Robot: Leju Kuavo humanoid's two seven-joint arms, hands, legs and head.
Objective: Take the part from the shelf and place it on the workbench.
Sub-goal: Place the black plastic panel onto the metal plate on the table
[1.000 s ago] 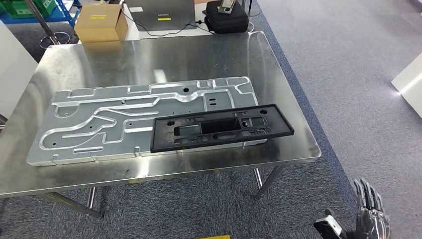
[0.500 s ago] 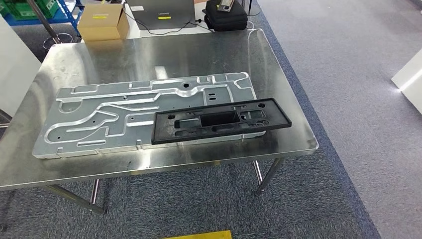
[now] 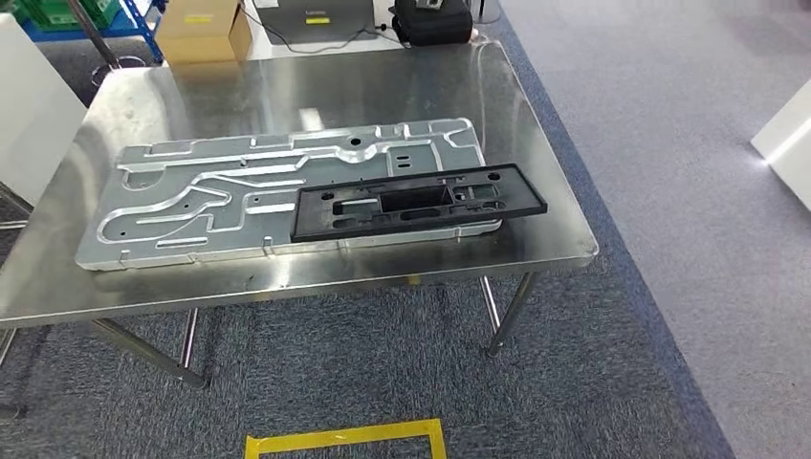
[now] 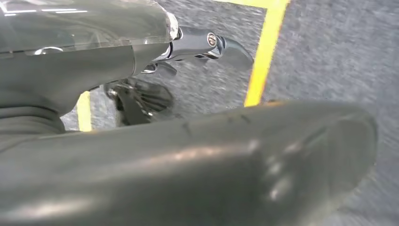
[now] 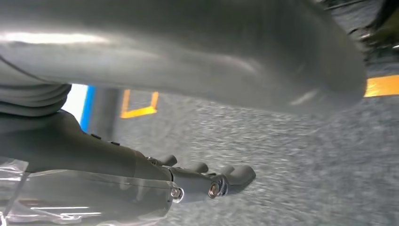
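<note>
The black rectangular frame part [image 3: 416, 202] lies flat on the steel workbench [image 3: 287, 86]. It rests on the right end of a large machined aluminium plate [image 3: 239, 191] and overhangs it toward the bench's right edge. My left hand [image 4: 188, 155] hangs over the grey carpet, its fingers [image 4: 207, 44] stretched out away from the thumb and holding nothing. Over carpet too, my right hand [image 5: 141, 56] has its fingers [image 5: 211, 181] straight and apart from the thumb, with nothing in it.
Behind the bench stand a cardboard box [image 3: 201, 29], a laptop [image 3: 311, 19] and a black bag [image 3: 432, 21]. A white panel [image 3: 29, 105] stands at the left, a white object [image 3: 789, 143] at the right. Yellow floor tape [image 3: 344, 442] lies in front of the bench.
The whole picture has shifted, so the camera has moved: the bench sits higher and smaller and more of the yellow tape has appeared. My right hand has left the head view's lower right corner.
</note>
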